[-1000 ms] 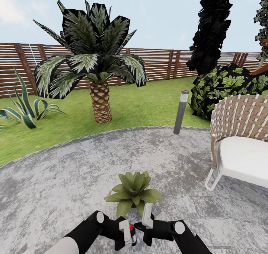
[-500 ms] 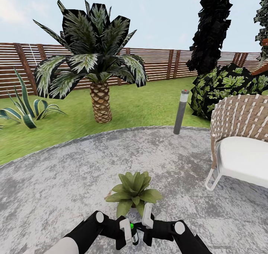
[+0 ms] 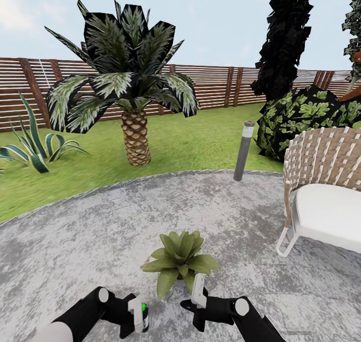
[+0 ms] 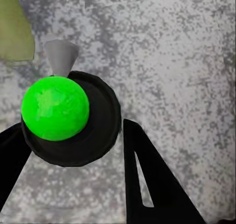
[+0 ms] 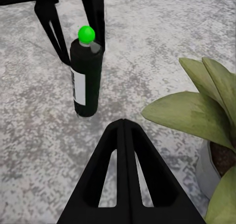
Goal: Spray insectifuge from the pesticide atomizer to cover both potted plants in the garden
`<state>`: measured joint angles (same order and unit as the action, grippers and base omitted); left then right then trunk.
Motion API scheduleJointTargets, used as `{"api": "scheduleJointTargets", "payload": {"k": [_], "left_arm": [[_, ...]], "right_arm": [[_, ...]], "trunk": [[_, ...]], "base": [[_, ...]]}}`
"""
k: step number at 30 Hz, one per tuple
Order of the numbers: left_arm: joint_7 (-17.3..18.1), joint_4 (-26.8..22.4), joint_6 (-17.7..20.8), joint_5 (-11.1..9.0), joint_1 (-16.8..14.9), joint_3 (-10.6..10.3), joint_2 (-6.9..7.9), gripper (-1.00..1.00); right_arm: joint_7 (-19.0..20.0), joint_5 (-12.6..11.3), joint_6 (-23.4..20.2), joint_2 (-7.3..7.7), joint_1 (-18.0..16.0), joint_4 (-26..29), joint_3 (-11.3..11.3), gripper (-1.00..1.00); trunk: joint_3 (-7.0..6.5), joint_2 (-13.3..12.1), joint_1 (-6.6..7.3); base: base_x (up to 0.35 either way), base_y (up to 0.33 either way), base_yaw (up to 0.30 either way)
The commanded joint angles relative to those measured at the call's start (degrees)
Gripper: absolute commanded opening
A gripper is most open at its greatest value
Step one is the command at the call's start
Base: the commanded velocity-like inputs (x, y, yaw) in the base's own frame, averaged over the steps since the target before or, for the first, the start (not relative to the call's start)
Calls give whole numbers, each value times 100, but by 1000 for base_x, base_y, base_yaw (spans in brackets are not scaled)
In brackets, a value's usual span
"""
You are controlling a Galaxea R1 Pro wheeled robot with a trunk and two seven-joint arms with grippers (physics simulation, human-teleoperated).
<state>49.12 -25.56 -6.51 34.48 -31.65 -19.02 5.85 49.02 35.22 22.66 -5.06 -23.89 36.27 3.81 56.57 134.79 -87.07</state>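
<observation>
The left tool [image 3: 136, 316] grips the pesticide atomizer [image 3: 145, 317], green button up, just beside the potted plant [image 3: 179, 258] on the patio [image 3: 75, 241], the right tool [image 3: 199, 291] pressed closed and empty; I'd turn the nozzle [image 4: 61, 56] squarely onto those leaves first.

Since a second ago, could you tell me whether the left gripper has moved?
Yes. The left gripper, shut on the pesticide atomizer, has shifted toward the robot's left and slightly lower, away from the potted plant, which stayed put on the patio.
</observation>
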Motion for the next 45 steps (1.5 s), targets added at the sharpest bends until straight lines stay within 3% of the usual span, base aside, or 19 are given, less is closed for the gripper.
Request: {"api": "scheduleJointTargets", "payload": {"k": [1, 3, 5, 6, 10, 13, 14, 17, 20, 22, 26, 27, 28, 29, 31, 32, 34, 38, 45], "left_arm": [[-46, 9, -80, 62, 0, -6, 63, -100], [-55, 32, -91, 60, 1, -6, 198, -100], [-61, 40, -128, 59, 8, -5, 438, -100], [-64, 41, -125, 61, 9, -5, 517, -100], [-92, 56, -59, 57, 17, 6, 630, -100], [-209, 59, 170, 19, 19, 99, 648, -100], [-302, 59, 282, 14, 19, 201, 632, -100], [-571, 62, 584, -7, 19, 645, 541, -100], [-608, 73, 1095, -17, 19, 713, 433, -100], [-611, 70, 1350, -88, 19, 725, 407, -100], [-602, 69, 1762, -585, 19, 728, 392, -100], [-599, 67, 1885, -619, 19, 726, 392, -100], [-595, 64, 2020, -640, 19, 725, 391, -100], [-590, 62, 2174, -659, 19, 723, 389, -100], [-586, 60, 2359, -672, 19, 724, 333, -100], [-587, 60, 2403, -671, 15, 722, 296, -100], [-586, 26, 2635, -673, 8, 714, 229, -100], [-556, -113, 3246, -679, -14, 707, 92, -100], [-553, -127, 3450, -687, -45, 705, 35, -100]], "right_arm": [[3, 46, 27, 6, -2, 5, -10, -100], [1, 46, 28, 19, -2, 4, -11, -100], [-5, 45, 22, 33, -2, 3, -18, -100], [-11, 41, 21, 37, -2, 3, -20, 100], [-52, 39, 21, 68, -2, -2, -47, 100], [-442, 38, 26, 99, -2, -95, -77, 100], [-707, 38, 33, 141, -2, -193, -76, 100], [-1984, 29, 44, 378, -2, -971, -71, 100], [-2700, -1, 52, 597, 14, -1697, -73, 100], [-3268, -10, 54, 654, 24, -2181, -74, 100], [-5070, -52, 72, 626, 40, -3002, -73, 100], [-5220, -85, 69, 619, 41, -3031, -73, 100], [-5321, -189, 67, 613, 41, -3055, -77, 100], [-5408, -442, 65, 611, 42, -3077, -86, 100], [-5475, -1475, 63, 624, 42, -3091, -160, 100], [-5480, -1860, 61, 630, 42, -3091, -171, 100], [-5487, -2183, 58, 635, 42, -3085, -187, 100], [-5483, -2335, 55, 650, 42, -3081, -196, 100], [-5489, -2352, 44, 681, 42, -3057, -221, 100]], "trunk": [[5, 2, 1], [5, 2, 1], [5, 2, 1], [5, 2, 1], [5, 2, 1], [5, 2, 1], [5, 2, 1], [5, 2, 1], [5, 2, 1], [5, 2, 1], [5, 2, 1], [5, 2, 1], [5, 2, 1], [5, 2, 1], [5, 2, 1], [5, 2, 1], [5, 2, 1], [5, 2, 1], [5, 2, 1]], "base": [[0, 0, 0], [0, 0, 0], [0, 0, 0], [0, 0, 0], [0, 0, 0], [0, 0, 0], [0, 0, 0], [0, 0, 0], [0, 0, 0], [0, 0, 0], [0, 0, 0], [0, 0, 0], [0, 0, 0], [0, 0, 0], [0, 0, 0], [0, 0, 0], [0, 0, 0], [0, 0, 0], [0, 0, 0]]}}
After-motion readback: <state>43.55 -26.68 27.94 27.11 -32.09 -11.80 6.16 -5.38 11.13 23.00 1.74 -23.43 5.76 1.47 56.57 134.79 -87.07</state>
